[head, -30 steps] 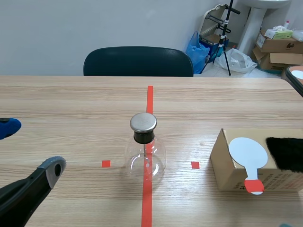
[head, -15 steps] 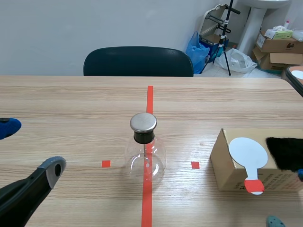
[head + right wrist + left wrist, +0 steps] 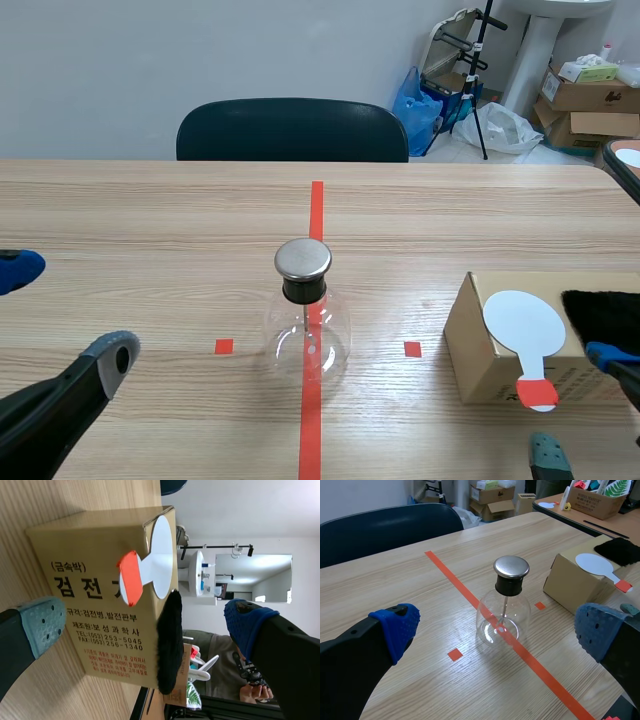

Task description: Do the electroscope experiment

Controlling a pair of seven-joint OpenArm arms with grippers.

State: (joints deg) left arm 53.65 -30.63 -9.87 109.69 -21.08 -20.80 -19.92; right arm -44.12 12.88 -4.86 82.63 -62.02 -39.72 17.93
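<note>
Seemingly unstarted, with left gripper (image 3: 497, 630) and right gripper (image 3: 142, 622) released, empty, and white round red-handled paddle (image 3: 524, 325) on brown cardboard box (image 3: 475, 352) ungrasped.

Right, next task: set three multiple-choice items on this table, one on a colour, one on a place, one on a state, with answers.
1. The disc on the box is: A white; B yellow; C black.
2. The flask stands: A on the box; B on the long tape line; C against the box.
3. The right hand is: A shut on the disc; B shut on the flask; C open.
1 A, it shows white; 2 B, the line runs under it; 3 C, its fingers stand apart, gripping nothing.
</note>
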